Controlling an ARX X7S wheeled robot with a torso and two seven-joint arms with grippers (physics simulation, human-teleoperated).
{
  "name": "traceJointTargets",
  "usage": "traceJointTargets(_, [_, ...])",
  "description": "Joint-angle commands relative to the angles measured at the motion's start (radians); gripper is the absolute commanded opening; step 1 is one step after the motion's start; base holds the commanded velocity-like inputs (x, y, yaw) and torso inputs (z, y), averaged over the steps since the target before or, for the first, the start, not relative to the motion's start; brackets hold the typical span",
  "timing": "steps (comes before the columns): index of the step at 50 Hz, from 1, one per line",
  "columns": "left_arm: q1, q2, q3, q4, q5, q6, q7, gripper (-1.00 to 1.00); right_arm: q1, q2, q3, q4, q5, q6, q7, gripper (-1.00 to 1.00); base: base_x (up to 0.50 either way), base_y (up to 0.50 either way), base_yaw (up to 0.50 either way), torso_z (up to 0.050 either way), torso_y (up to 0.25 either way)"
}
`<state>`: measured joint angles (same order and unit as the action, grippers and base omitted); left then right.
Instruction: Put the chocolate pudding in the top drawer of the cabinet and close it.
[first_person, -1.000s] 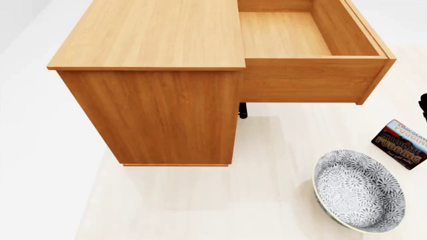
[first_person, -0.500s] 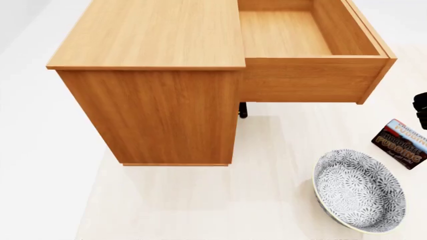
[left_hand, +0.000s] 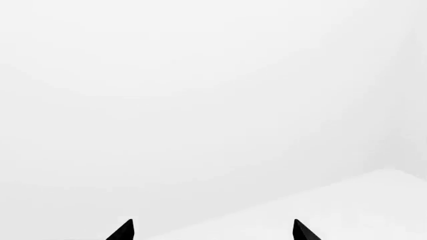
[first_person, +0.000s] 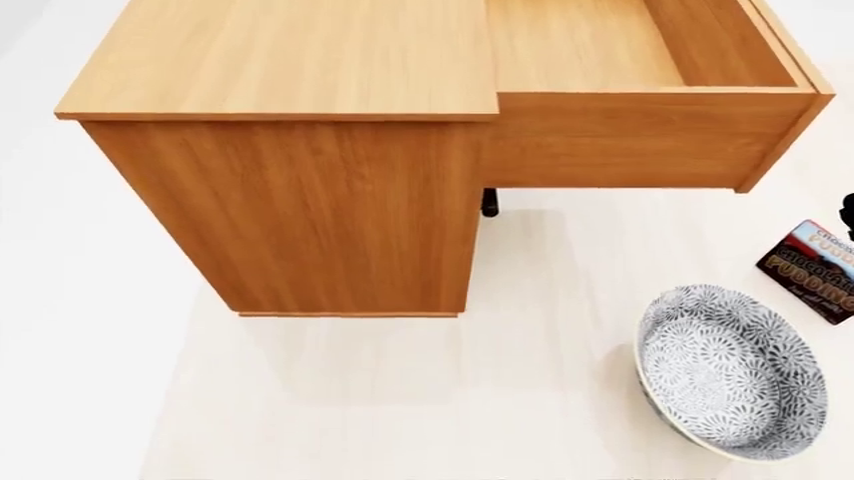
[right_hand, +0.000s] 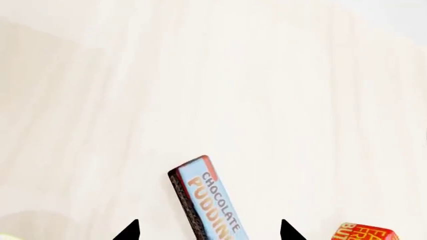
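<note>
The chocolate pudding (first_person: 811, 268) stands on its narrow side on the pale floor at the far right, beyond the patterned bowl. The right wrist view shows its carton (right_hand: 208, 202) standing between the tips of my right gripper (right_hand: 209, 231), which is open and astride it without touching. The cabinet (first_person: 294, 200) fills the upper left. Its top drawer (first_person: 627, 140) is pulled out to the right, and its wooden inside is bare. My left gripper (left_hand: 213, 231) is open with only white surroundings ahead of it. Only a black sliver of the right arm (first_person: 849, 215) shows in the head view.
A grey-white patterned bowl (first_person: 727, 372) sits on the floor just in front of the pudding. A red-orange butter box (right_hand: 363, 233) lies close beside the right gripper. A small dark part (first_person: 490, 203) shows under the open drawer.
The head view has shifted, so the cabinet, drawer and pudding sit higher in the picture. The black sliver of the right arm has slipped closer to the right edge.
</note>
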<state>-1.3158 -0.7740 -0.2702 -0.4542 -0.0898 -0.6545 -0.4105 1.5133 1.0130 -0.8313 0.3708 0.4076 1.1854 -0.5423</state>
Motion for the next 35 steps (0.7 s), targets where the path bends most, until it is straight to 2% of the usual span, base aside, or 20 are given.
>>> traceJointTargets(1, [0.002, 0.005, 0.0, 0.003, -0.001, 0.0, 0.001, 1.0, 0.024, 0.051, -0.018, -0.033, -0.008, 0.017, -0.035, 1.0, 0.0, 0.0, 0.0, 0.002, -0.094])
traceJointTargets(12, [-0.004, 0.011, 0.006, -0.002, 0.0, 0.003, 0.001, 1.0, 0.036, 0.077, -0.022, -0.056, -0.01, 0.03, -0.047, 1.0, 0.0, 0.0, 0.0, 0.002, -0.095])
traceJointTargets(35, [-0.02, 0.002, 0.013, -0.006, 0.001, -0.004, 0.011, 1.0, 0.027, -0.036, -0.014, 0.027, -0.03, -0.001, 0.013, 1.0, 0.0, 0.0, 0.0, 0.002, -0.097])
